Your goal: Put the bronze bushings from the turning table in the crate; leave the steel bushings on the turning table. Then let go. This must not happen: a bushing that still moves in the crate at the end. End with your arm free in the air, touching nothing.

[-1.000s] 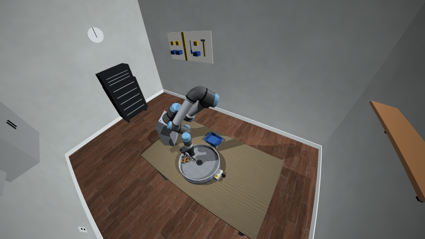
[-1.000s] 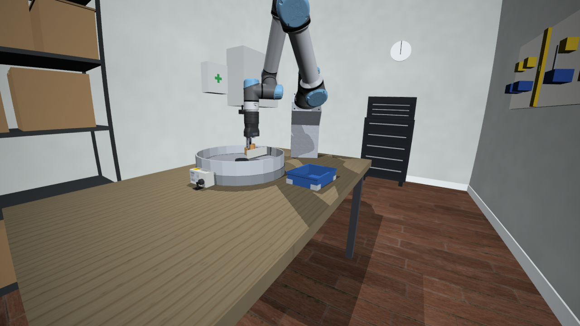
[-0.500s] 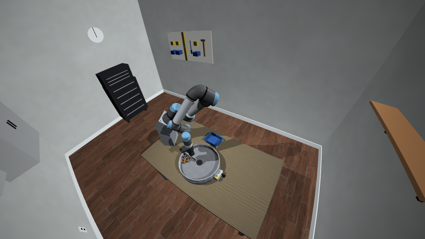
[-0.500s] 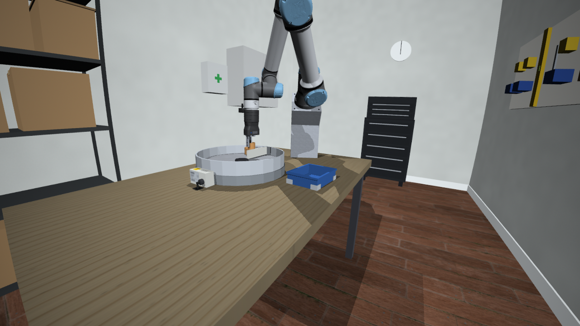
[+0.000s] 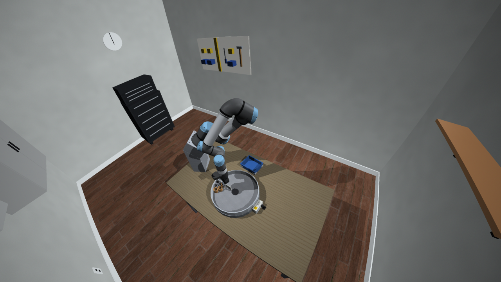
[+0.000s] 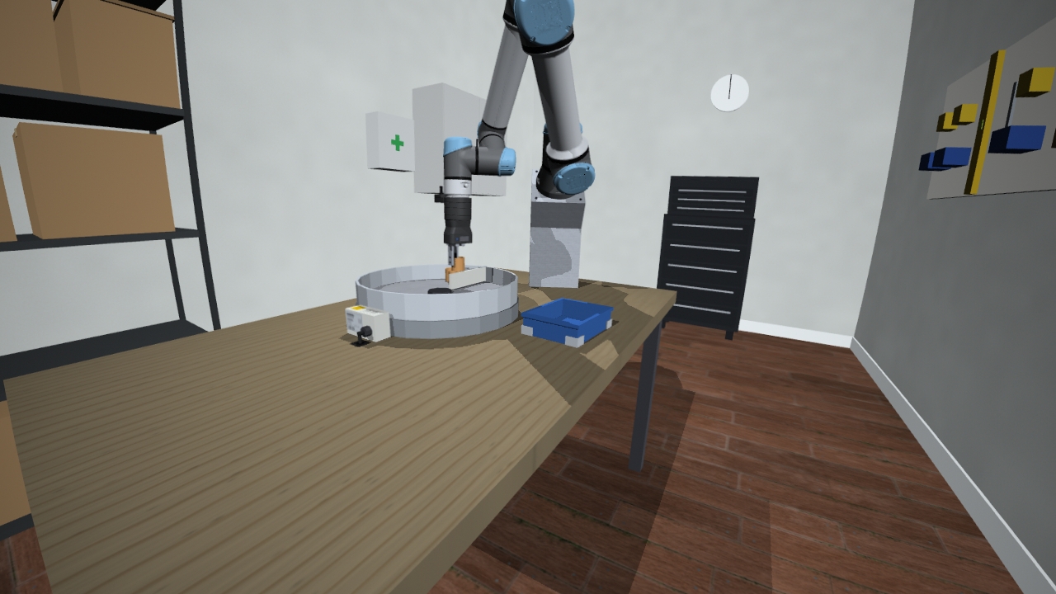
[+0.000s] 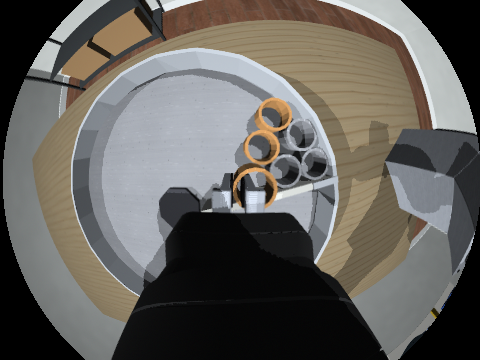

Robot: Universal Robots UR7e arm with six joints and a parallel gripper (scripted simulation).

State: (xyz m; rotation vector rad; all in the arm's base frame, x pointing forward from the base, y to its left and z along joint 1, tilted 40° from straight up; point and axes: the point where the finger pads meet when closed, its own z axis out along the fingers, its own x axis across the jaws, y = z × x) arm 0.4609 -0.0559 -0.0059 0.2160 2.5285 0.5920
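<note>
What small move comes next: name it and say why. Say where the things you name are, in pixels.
Probably lift straight up before swinging toward the crate [image 5: 246, 167] [image 6: 546, 329]: the tool [image 5: 222, 183] [image 6: 452, 260] [image 7: 236, 184] grips one bronze bushing [image 5: 222, 184] [image 6: 459, 263] [image 7: 270, 199] by its wall, and the pale bar [image 5: 228, 188] [image 6: 467, 278] [image 7: 296, 191] and turning table's rim [image 5: 235, 214] [image 6: 436, 304] [image 7: 80, 150] stand close.

The end effector [image 5: 224, 183] [image 6: 453, 260] [image 7: 236, 184] has risen slightly; 1 bronze bushing [image 5: 222, 184] [image 6: 459, 263] [image 7: 273, 190] has lifted with it.
</note>
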